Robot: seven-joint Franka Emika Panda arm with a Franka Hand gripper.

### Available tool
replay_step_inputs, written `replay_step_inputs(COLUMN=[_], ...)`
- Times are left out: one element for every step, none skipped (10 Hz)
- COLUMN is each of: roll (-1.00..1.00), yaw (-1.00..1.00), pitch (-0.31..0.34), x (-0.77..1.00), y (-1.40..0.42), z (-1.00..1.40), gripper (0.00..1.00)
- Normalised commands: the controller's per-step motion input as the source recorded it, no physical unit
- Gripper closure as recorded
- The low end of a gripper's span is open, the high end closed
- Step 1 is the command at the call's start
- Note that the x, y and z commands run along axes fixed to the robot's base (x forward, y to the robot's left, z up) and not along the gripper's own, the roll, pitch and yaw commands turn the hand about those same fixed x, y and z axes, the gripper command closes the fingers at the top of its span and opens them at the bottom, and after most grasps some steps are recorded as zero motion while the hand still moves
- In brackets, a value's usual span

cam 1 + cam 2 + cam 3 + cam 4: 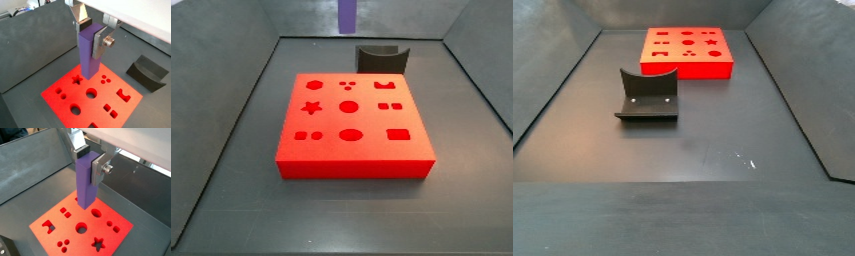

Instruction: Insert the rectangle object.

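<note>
Lab test rig: grey-walled bin (567, 60), red block (352, 125) with shaped holes.

The end effector (92, 31) holds the bar (89, 55) upright, above the block (93, 97) on the table (40, 50). The holder (147, 73) sits beside the block.

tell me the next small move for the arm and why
Probably shift sideways to bring the bar over the rectangular hole, then descend. The gripper holds the rectangle object upright between its fingers, well above the red block; in a side view only the bar's lower end shows at the frame's top edge. In both wrist views it does not seem lined up with that hole yet.
</note>
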Motion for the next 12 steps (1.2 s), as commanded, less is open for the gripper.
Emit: replay_step_inputs(roll=[-0.03, 0.0, 0.0, -0.02, -0.04, 0.0, 0.08, 0.11, 0.11, 0.11, 0.09, 0.06], yaw=[-0.17, -0.37, -0.61, -0.66, -0.61, -0.62, -0.82, -0.86, -0.93, -0.96, -1.0, -0.92], pitch=[-0.034, -0.074, -0.173, -0.184, -0.189, -0.171, -0.057, -0.069, -0.019, -0.02, -0.004, 0.0], x=[0.41, 0.67, 0.38, 0.32, 0.36, 0.37, 0.18, 0.13, 0.04, 0.02, 0.0, 0.05], y=[-0.08, -0.23, -0.17, -0.14, -0.13, -0.2, -0.27, -0.27, -0.21, -0.15, -0.09, -0.06], z=[-0.21, -0.45, -0.59, -0.55, -0.49, -0.49, -0.54, -0.53, -0.47, -0.44, -0.32, -0.05], gripper=[1.0, 1.0, 1.0, 1.0, 1.0, 1.0, 1.0, 1.0, 1.0, 1.0, 1.0, 1.0])
